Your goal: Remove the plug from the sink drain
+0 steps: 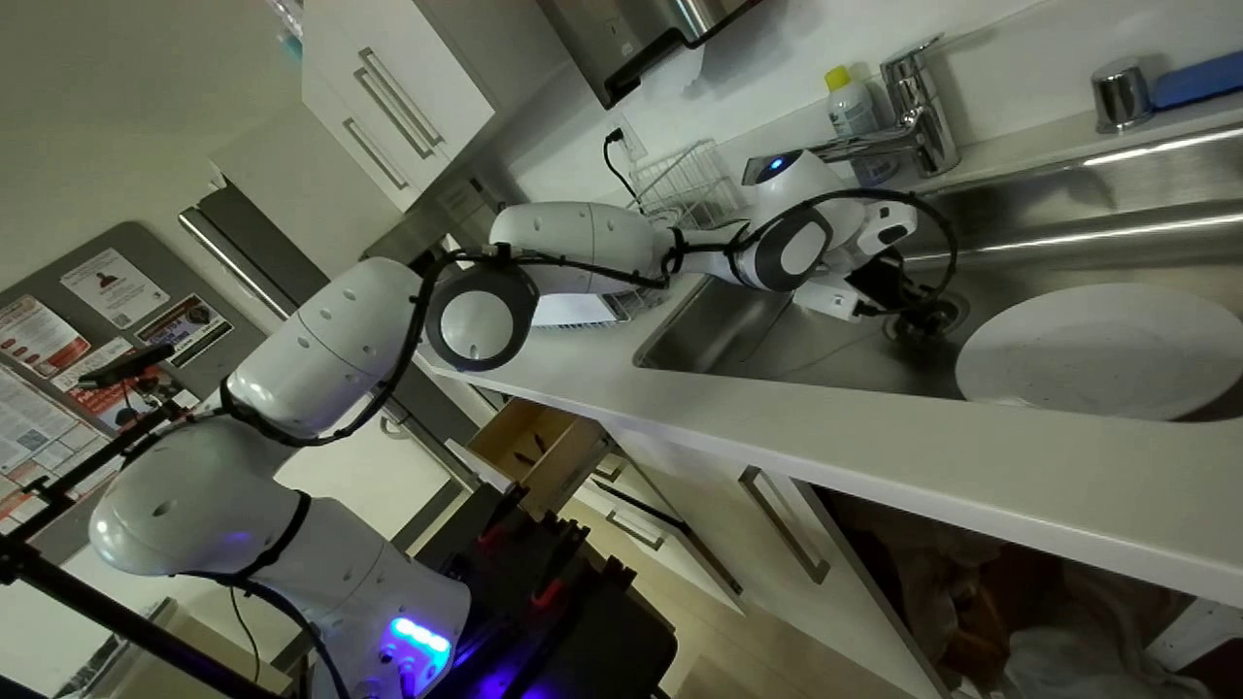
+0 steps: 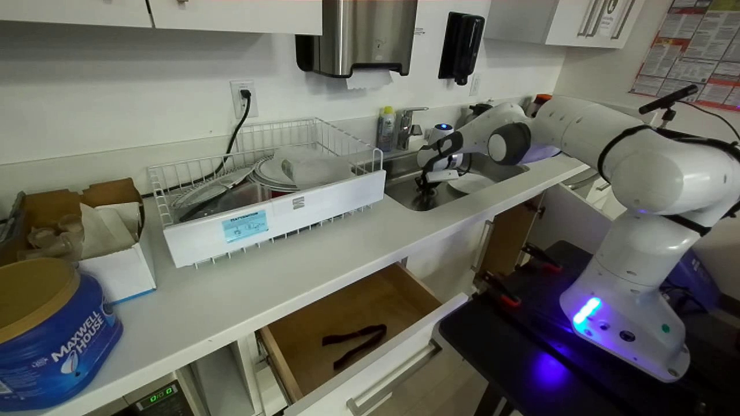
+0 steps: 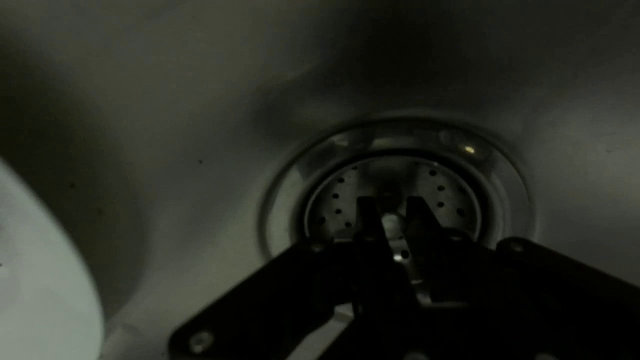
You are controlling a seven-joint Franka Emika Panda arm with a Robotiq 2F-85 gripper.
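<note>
Plug: in the drain, partly hidden behind my end effector.
Grip: narrow, at the plug's middle; too dark, I cannot tell if it holds.
Sink: contains a white plate, cut off in my wrist view.
Drawer: dark strap inside.

- Plug: grey, dotted with curved rows of dark holes
- Claw: black
- Plate: white
- Sink: silvery grey
- Tabletop: plain off-white
- Arm: white with dark grey joint rings and a blue light
- Bottle by the tabletop's back edge: pale with a yellow cap
- Tub: deep blue with white lettering and a gold lid
- Dish rack: white with light-blue label
</note>
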